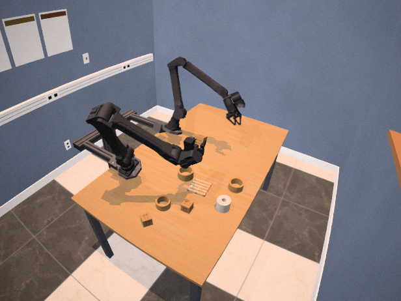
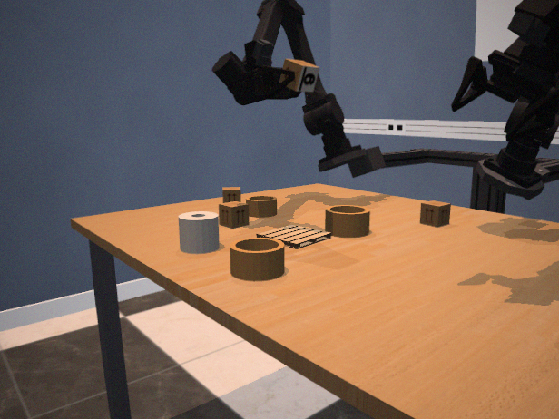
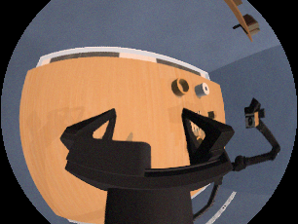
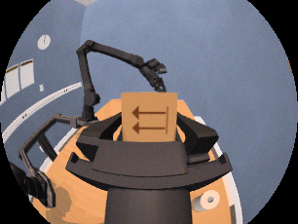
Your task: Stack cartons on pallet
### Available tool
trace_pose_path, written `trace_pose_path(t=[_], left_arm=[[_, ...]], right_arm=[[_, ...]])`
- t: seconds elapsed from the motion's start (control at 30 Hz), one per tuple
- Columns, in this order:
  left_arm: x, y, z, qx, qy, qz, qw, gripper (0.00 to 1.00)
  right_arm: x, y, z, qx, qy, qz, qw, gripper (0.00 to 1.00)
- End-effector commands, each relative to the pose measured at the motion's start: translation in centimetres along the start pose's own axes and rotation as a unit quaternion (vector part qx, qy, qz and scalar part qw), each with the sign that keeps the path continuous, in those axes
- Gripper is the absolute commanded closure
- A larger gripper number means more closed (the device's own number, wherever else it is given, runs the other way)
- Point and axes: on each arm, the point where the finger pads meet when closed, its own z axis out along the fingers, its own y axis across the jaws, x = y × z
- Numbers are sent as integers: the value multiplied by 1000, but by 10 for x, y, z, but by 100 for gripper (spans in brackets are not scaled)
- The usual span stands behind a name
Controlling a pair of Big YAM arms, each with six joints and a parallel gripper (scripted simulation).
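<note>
Lab-like room, robot arms (image 1: 140, 137) (image 2: 313, 113) (image 4: 85, 73), wooden table (image 1: 247, 143) (image 2: 363, 308) (image 3: 49, 146)
</note>
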Motion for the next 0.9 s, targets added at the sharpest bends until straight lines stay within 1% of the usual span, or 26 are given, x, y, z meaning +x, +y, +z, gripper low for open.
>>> trace_pose_path(t=[0.0, 0.03, 0.1, 0.2, 0.27, 0.43, 0.53, 0.57, 0.63, 0.77, 0.83, 0.87], left_arm=[[14, -45, 10, 59, 17, -101, 993, 0], [18, -57, 17, 81, 21, -116, 990, 0], [23, -84, 21, 124, 28, -147, 981, 0], [32, -124, 26, 189, 40, -197, 961, 0], [32, -124, 26, 189, 40, -197, 961, 0], [43, -183, 34, 285, 55, -269, 919, 0], [51, -217, 38, 339, 65, -302, 888, 0], [56, -229, 39, 354, 74, -315, 877, 0], [72, -249, 44, 374, 105, -347, 854, 0], [94, -278, 52, 399, 143, -385, 820, 0], [94, -278, 52, 399, 143, -385, 820, 0], [89, -285, 51, 416, 130, -384, 814, 0]], right_arm=[[-11, -10, 0, 3, -6, -13, 1000, 50], [-11, -10, 0, 3, -6, -13, 1000, 50], [-11, -10, 0, 3, -6, -13, 1000, 50], [-11, -10, 0, 3, -6, -13, 1000, 50], [-11, -10, 0, 3, -6, -13, 1000, 50], [-11, -10, 0, 3, -6, -13, 1000, 50], [-11, -10, 0, 3, -6, -13, 1000, 50], [-11, -10, 0, 3, -6, -13, 1000, 50], [-11, -10, 0, 3, -6, -13, 1000, 50], [-11, -10, 0, 3, -6, -13, 1000, 50], [-11, -10, 0, 3, -6, -13, 1000, 50], [-11, -10, 0, 3, -6, -13, 1000, 50]])
